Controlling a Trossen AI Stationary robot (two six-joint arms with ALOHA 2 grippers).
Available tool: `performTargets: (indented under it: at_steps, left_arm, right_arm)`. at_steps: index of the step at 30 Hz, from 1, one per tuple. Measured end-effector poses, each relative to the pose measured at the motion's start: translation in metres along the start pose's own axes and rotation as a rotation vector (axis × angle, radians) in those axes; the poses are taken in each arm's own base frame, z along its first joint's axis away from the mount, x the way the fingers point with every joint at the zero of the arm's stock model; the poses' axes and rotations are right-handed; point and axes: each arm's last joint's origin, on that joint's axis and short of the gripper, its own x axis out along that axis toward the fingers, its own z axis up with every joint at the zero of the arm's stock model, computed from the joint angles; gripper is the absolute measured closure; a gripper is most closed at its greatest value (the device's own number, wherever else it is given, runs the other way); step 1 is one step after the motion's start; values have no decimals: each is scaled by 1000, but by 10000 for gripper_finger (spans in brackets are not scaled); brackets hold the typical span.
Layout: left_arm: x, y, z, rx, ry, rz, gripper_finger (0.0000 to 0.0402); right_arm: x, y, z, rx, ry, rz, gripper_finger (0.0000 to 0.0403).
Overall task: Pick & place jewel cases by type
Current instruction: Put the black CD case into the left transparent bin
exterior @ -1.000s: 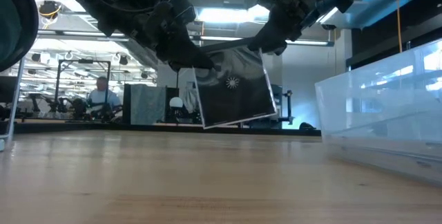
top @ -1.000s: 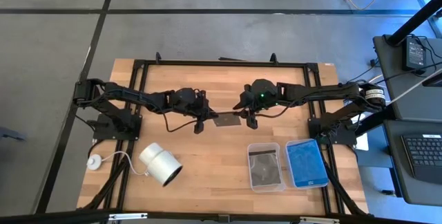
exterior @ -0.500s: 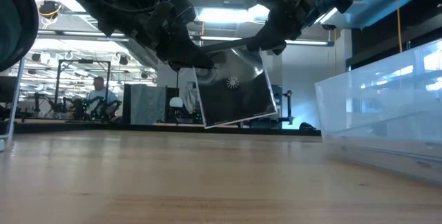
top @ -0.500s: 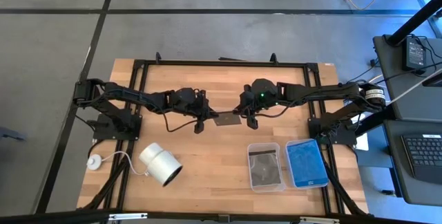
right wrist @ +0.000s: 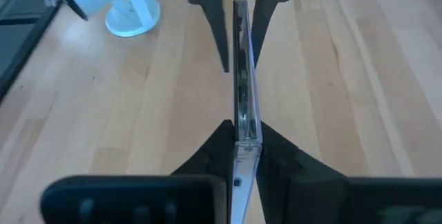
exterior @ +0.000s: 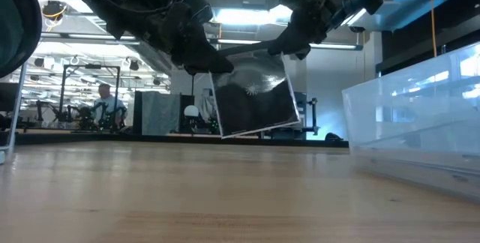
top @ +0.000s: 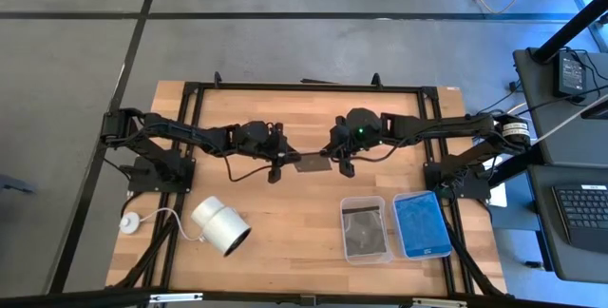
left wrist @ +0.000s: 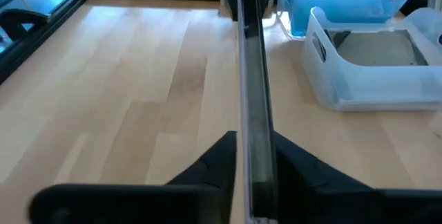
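Since the earlier frames we see almost nothing shifted: the dark jewel case [exterior: 253,102] hangs in the same spot, tilted, above the middle of the tabletop [top: 285,213]. We hold it between both arms. Our right fingers [right wrist: 238,156] pinch one edge; our left fingers [left wrist: 257,172] flank the opposite edge, and we cannot tell whether they grip it. Nearer the front sit two clear trays, the blue-filled tray [top: 421,224] and the tray with a dark case [top: 365,228], and a white cylinder [top: 221,225] lies well apart.

Two robot arms, two dark jewel cases [top: 311,163], two clear trays [top: 364,229], one white cylinder [top: 220,224].
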Motion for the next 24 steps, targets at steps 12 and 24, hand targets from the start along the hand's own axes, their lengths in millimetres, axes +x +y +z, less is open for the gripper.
performTargets:
  at_steps: [12, 24]
  left_arm:
    - [-17, -1, 8, 111, 10, 76, 205]
    - [-61, -3, 16, 120, -131, 173, 205]
  right_arm:
    - [-1, -2, -7, 9, 74, -73, 361]
    - [-49, 4, 36, 299, 350, -149, 361]
